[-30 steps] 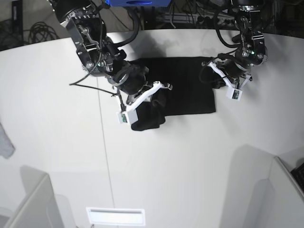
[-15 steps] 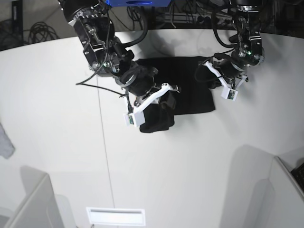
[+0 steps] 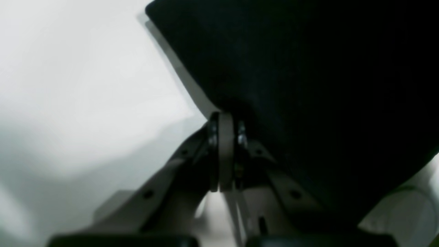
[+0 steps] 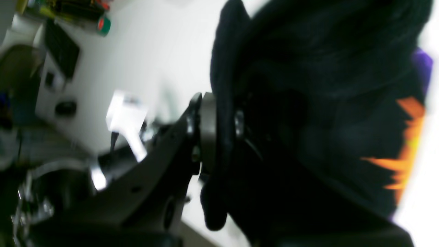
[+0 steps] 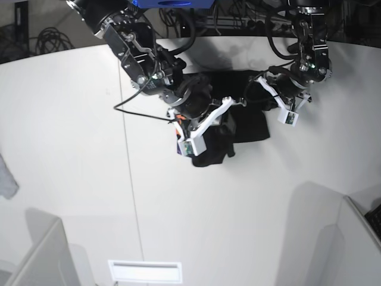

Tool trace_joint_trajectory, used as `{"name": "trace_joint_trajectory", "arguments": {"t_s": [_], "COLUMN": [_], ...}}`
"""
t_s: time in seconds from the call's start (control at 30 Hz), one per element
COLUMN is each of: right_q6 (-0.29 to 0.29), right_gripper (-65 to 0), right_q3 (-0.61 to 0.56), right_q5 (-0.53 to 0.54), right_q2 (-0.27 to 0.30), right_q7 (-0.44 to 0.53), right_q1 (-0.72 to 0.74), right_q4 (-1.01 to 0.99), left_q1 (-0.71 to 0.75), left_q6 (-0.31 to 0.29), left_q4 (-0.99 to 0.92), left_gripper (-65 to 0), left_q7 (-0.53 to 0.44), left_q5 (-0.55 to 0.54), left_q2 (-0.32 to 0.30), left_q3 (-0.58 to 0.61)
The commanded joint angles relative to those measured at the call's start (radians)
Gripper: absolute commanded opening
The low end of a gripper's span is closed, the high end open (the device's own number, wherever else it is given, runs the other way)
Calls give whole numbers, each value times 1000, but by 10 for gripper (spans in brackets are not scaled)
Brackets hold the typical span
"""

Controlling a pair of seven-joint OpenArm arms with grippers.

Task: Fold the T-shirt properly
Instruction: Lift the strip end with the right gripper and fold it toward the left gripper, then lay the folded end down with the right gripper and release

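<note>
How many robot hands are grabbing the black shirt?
2. The right gripper pinches a bunched fold of the T-shirt near the table's middle. The left gripper clamps the shirt's far edge, on the base view's right. No others show.

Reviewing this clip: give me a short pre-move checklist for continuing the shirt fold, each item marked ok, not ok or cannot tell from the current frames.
1. Right gripper clamped on the T-shirt: ok, black cloth is bunched between its fingers in the right wrist view.
2. Left gripper shut on the shirt's edge: ok, fingers closed at the cloth's border.
3. Carried side lifted off the white table: ok, it hangs in a bunch under the right gripper.
4. Edges lined up for the fold: cannot tell, the cloth is bunched and the arms cover it.
5. Print side folded inward: cannot tell; the orange print shows only in bits in the base and right wrist views.
</note>
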Motion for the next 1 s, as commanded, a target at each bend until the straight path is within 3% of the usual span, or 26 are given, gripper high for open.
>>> {"name": "trace_joint_trajectory", "arguments": {"t_s": [0.0, 0.3, 0.6, 0.97], "right_q6": [9, 9, 6, 6], "right_gripper": [-650, -650, -650, -650], "right_q3": [-6, -88, -157, -184], "right_q5": [-1, 4, 6, 4], "right_q2": [-7, -23, -44, -50], "right_q7": [27, 35, 41, 70], "right_q1": [20, 87, 136, 149], "right_q4": [7, -70, -153, -204], "left_q1": [12, 39, 60, 148], "left_q6": [9, 9, 9, 4], "left_q4": [11, 71, 76, 155], "left_gripper": [-650, -650, -650, -650], "left_q7": [53, 57, 56, 61], "left_q5": [33, 33, 32, 23], "left_q2": [-9, -9, -10, -7], "left_q3": [-18, -120, -135, -408]}}
